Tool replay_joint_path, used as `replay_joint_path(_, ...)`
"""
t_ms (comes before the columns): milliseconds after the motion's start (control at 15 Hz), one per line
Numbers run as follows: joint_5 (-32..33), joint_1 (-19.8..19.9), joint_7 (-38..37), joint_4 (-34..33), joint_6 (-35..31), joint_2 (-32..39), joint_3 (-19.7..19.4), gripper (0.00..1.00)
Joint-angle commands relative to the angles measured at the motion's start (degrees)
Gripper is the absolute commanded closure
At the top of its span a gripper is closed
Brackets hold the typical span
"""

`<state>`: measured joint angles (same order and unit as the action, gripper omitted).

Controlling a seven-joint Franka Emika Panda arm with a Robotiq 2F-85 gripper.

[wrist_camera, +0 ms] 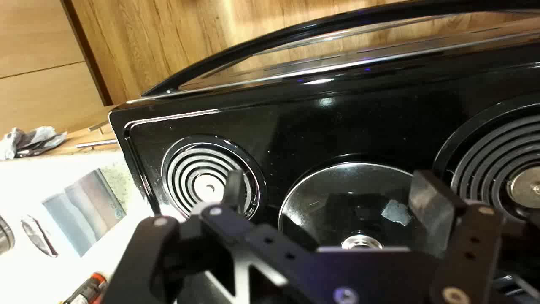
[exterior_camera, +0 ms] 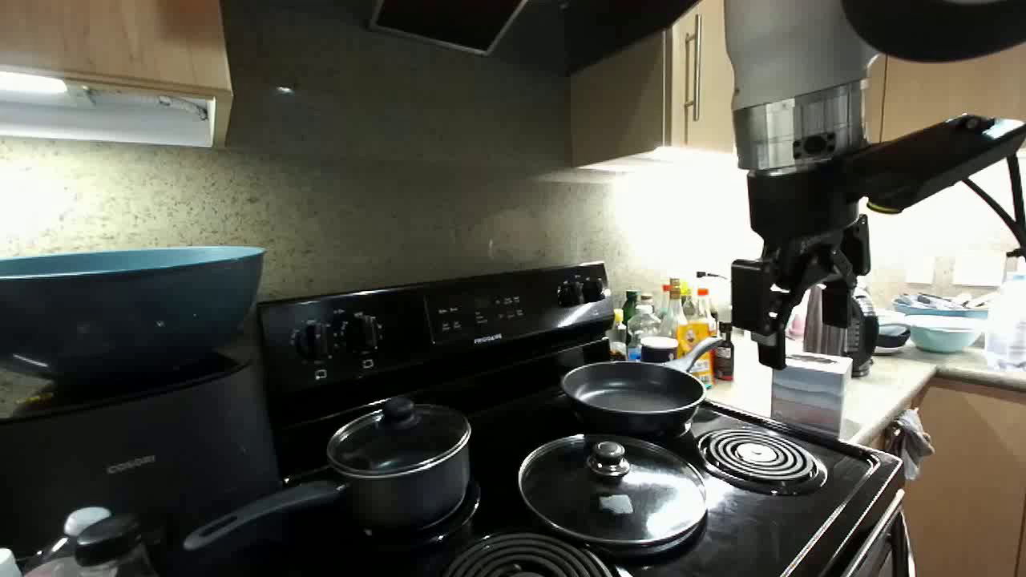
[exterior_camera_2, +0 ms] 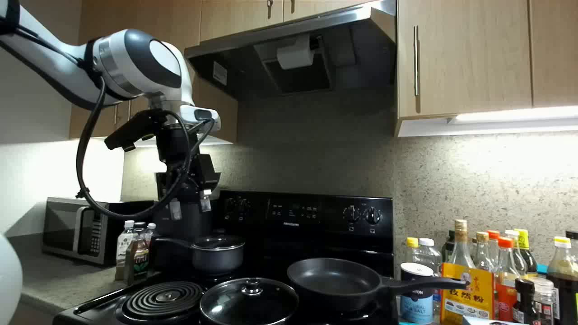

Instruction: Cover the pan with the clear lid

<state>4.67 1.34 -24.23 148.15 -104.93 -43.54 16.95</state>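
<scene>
The black frying pan (exterior_camera: 633,393) is uncovered on a back part of the stove, its inside bare and its handle pointing off the stove; in an exterior view the pan (exterior_camera_2: 334,280) shows beside the seasonings. The clear lid (exterior_camera: 613,489) lies knob up on the stovetop, apart from the pan; the lid (exterior_camera_2: 248,302) is cut off at the bottom edge there. High above the stove hangs my gripper (exterior_camera: 804,332), open and holding nothing. In the wrist view the lid (wrist_camera: 333,190) shows far below, between the spread fingers (wrist_camera: 434,202), its knob partly hidden by the gripper body.
A grey saucepan (exterior_camera: 413,485) with its own glass lid and long handle stands on a back burner. Coil burners (exterior_camera: 757,458) flank the clear lid. Several bottles (exterior_camera_2: 487,257) crowd the counter beside the pan. A range hood (exterior_camera_2: 293,49) overhangs the stove. A small box (exterior_camera: 809,393) stands on the counter.
</scene>
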Motion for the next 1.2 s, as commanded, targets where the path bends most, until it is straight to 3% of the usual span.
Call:
replay_joint_path(0, 0.61, -1.00, -0.57, -0.11, 0.16, 0.24, -0.83, 0.00)
replay_joint_path(400, 0.62, -0.83, -0.91, -0.70, 0.24, 1.18, -0.61, 0.00)
replay_joint_path(1133, 2.48, -3.35, -0.90, -10.73, -5.08, 20.62, 0.15, 0.00)
